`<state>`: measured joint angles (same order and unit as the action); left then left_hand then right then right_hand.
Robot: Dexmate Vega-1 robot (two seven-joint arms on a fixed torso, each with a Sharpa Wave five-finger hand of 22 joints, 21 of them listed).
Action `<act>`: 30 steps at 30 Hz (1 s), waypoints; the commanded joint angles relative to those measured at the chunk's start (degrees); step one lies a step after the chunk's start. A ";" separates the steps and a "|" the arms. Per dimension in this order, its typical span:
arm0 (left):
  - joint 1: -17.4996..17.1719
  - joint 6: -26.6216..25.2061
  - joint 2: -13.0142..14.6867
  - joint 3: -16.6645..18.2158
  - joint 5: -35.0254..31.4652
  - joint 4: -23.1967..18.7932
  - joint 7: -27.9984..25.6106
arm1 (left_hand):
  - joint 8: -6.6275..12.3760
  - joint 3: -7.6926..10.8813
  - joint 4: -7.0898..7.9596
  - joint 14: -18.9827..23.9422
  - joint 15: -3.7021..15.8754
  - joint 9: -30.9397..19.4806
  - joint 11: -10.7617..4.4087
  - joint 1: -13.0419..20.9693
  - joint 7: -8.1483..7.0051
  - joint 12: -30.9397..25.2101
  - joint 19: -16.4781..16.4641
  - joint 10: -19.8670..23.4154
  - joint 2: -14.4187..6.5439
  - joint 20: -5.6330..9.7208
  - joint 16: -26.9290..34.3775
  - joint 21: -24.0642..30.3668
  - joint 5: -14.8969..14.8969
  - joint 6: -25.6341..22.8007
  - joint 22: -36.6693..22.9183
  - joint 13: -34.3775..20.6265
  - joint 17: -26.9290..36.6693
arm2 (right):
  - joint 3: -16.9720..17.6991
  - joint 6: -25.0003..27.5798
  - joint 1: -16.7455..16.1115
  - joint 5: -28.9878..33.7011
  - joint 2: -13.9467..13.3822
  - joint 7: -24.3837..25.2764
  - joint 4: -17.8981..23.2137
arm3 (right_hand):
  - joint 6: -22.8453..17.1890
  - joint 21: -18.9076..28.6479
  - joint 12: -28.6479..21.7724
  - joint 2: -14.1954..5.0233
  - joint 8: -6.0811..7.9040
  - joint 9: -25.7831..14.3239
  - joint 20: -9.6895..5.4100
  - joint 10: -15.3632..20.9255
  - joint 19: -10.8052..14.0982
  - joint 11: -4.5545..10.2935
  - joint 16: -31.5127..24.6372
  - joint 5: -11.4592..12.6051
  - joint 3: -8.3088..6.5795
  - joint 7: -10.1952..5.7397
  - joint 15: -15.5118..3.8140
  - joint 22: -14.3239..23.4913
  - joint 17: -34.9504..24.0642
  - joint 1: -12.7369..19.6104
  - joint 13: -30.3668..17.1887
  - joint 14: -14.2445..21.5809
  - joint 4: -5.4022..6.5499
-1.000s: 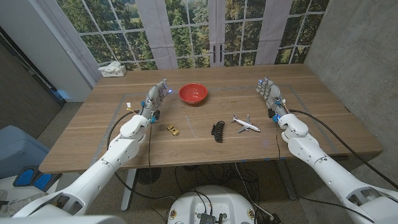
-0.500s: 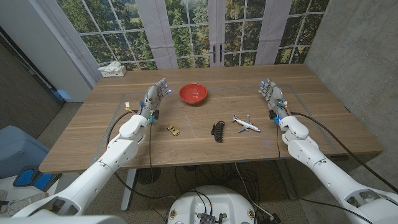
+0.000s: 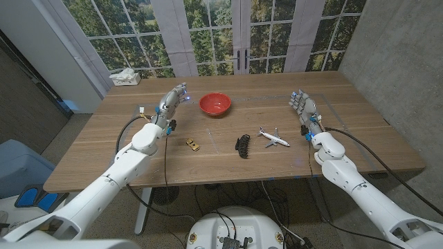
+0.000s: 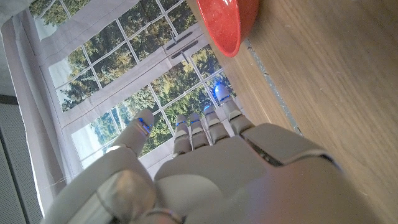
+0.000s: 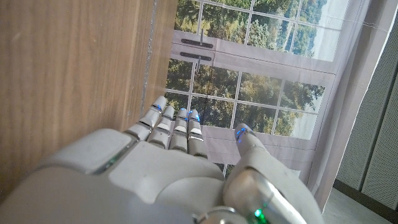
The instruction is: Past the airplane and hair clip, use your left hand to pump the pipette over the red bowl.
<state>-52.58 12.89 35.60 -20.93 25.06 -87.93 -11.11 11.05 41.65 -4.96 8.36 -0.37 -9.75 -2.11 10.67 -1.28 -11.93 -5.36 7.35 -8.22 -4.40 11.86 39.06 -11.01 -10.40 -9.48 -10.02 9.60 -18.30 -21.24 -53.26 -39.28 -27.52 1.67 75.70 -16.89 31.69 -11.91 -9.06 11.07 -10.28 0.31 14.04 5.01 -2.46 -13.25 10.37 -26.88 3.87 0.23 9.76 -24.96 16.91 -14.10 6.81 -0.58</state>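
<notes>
On the far left of the table (image 3: 104,149) a small white-and-yellow connector is sitting on the left arm's cable. Just beside it the left hand (image 3: 173,104) is hovering above the wood w/ fingers extended and slightly apart, gripping nothing; the left wrist view is showing the same hand (image 4: 205,162) w/ fingers (image 4: 214,127) straight, reaching toward the red bowl (image 4: 227,22). Nearer the front edge a small yellow toy (image 3: 192,144) is lying. The red bowl (image 3: 215,104) is sitting at centre, just R of the left hand and apart from it. The black hair clip (image 3: 241,145) is resting nearer the front, w/ the white airplane (image 3: 274,137) close beside it. Far R, the right hand (image 3: 303,107) is standing upright, fingers (image 5: 171,127) straight and close together, holding nothing.
</notes>
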 commanded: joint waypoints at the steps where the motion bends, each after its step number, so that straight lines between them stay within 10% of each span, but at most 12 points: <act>1: 0.20 -4.19 3.96 -0.72 -8.49 -4.65 -3.54 | 0.28 0.00 -0.59 0.66 -0.10 -0.32 0.01 0.91 0.05 -0.30 -0.80 0.56 -0.10 -0.11 -0.10 -0.32 0.22 -0.69 -0.29 -0.07 0.12 | 0.59 -1.30 -2.97 0.37 -0.28 1.70 2.75 | -0.81 -0.36 -0.43 -0.18 0.51 -0.20 0.45 0.86 0.60 -0.42 -0.58 -0.02 -0.16 0.03 0.22 0.08 -0.05 0.40 0.09 0.90 -0.47; 30: 3.17 -13.26 12.22 -3.49 -24.57 -13.40 -1.55 | 0.40 -0.58 -2.07 1.40 0.36 -0.40 -0.67 1.73 -0.36 -0.05 -2.05 1.60 -0.49 0.11 -0.38 -0.87 0.54 -2.65 -0.35 -0.12 0.21 | 1.44 -4.57 -7.30 1.07 0.65 4.37 5.71 | -2.26 -0.68 -0.94 -0.23 0.68 -0.30 1.55 2.52 2.37 -1.08 -1.78 0.19 -0.35 0.28 0.71 0.21 0.03 0.90 0.29 3.24 -1.94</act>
<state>-50.29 3.36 44.73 -23.41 6.60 -97.64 -13.55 11.05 40.95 -6.60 9.22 0.01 -10.02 -2.56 11.58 -1.65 -11.92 -6.69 8.39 -8.37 -4.29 11.54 38.34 -10.58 -12.32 -9.76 -10.00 9.75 -17.24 -24.53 -59.12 -38.38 -27.17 5.38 80.60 -18.56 31.28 -12.36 -9.67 11.48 -10.26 1.95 15.79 6.65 -3.39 -14.63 10.38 -27.23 4.12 0.72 9.75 -24.97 17.51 -13.84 9.35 -2.16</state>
